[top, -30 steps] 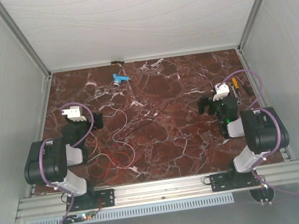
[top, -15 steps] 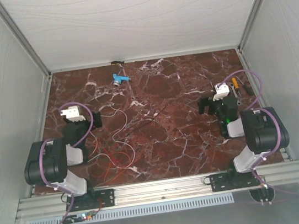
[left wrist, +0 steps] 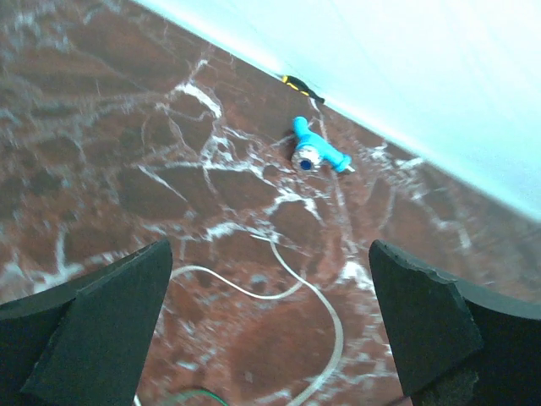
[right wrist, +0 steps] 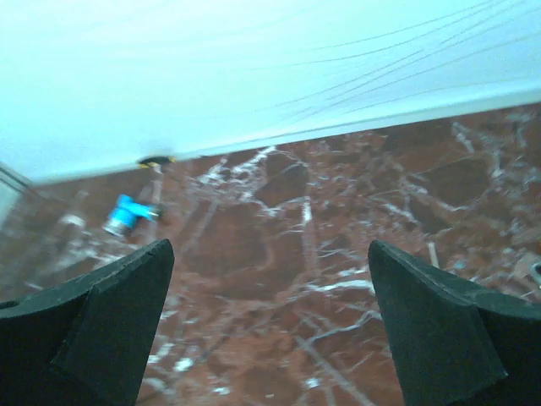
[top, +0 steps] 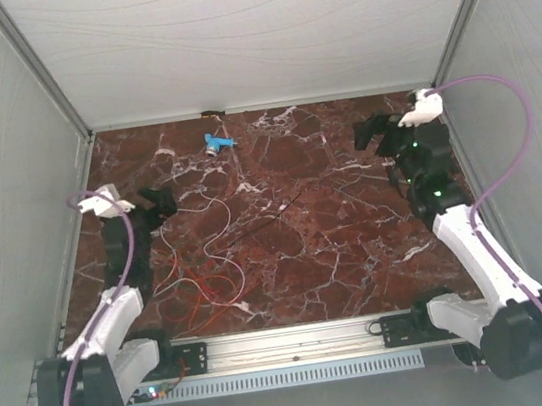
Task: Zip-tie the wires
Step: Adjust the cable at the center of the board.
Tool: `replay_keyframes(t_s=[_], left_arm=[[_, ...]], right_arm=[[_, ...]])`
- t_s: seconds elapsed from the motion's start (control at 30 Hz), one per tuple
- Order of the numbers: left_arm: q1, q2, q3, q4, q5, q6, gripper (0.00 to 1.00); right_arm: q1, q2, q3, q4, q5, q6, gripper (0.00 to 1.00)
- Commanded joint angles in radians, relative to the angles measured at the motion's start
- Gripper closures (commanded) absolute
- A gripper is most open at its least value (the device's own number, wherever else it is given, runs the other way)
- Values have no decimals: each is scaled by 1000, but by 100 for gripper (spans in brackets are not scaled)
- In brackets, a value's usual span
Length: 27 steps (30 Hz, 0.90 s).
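The wires point(top: 213, 257) lie loose on the left half of the marble table: a white strand point(top: 221, 220) curls above red and orange strands point(top: 200, 292). In the left wrist view the white strand point(left wrist: 314, 292) snakes across the floor between and beyond my fingers point(left wrist: 97, 330). My left gripper point(top: 157, 201) hovers open just left of the wires, holding nothing. My right gripper point(top: 370, 131) stands open at the far right, well away from the wires, and is also empty. Both wrist views show wide-open jaws, left point(left wrist: 270, 330) and right point(right wrist: 270, 330).
A small blue-and-white plastic piece point(top: 219, 142) lies near the back wall, also in both wrist views point(left wrist: 314, 152) point(right wrist: 127, 214). A thin dark strip point(top: 268, 216) lies mid-table. A small black-and-yellow item point(left wrist: 300, 85) sits at the back wall's foot. White walls enclose three sides.
Both arms have unfolded from their tucked pose. The left gripper rose and turned nearly in place. The right gripper rose and reached toward the back right. Both stay open.
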Motion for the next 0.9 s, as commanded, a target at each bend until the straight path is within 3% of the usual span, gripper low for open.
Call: replay_keyframes(t_s=[0.0,0.1,0.2,0.43,0.5,0.63,0.73,0.87], left_arm=[[18,-169,106,-482,-43,-459,0],[90,-261,187,-677,150,-400,0],[95,-323,315,-925,155,-298,0],[96,-400,489,-1252,229,-129,0],[96,-408,478,-1293,267,-175,1],[82,-476,356,-1252,347,-341,10],[-33,-494,251,-1183,322,-441,15],[-308,-415,173,-1159,128,-562,16]], right_arm=[[-63,-47,84,-445,-119,326,2],[-86,-58,59,-426,-372,292,2],[-17,-61,43,-424,-480,275,2],[335,-57,51,-508,-409,187,2],[428,-34,57,-525,-333,185,2],[609,78,75,-539,-184,178,2],[695,167,80,-519,-125,187,2],[737,274,70,-456,-78,230,4]])
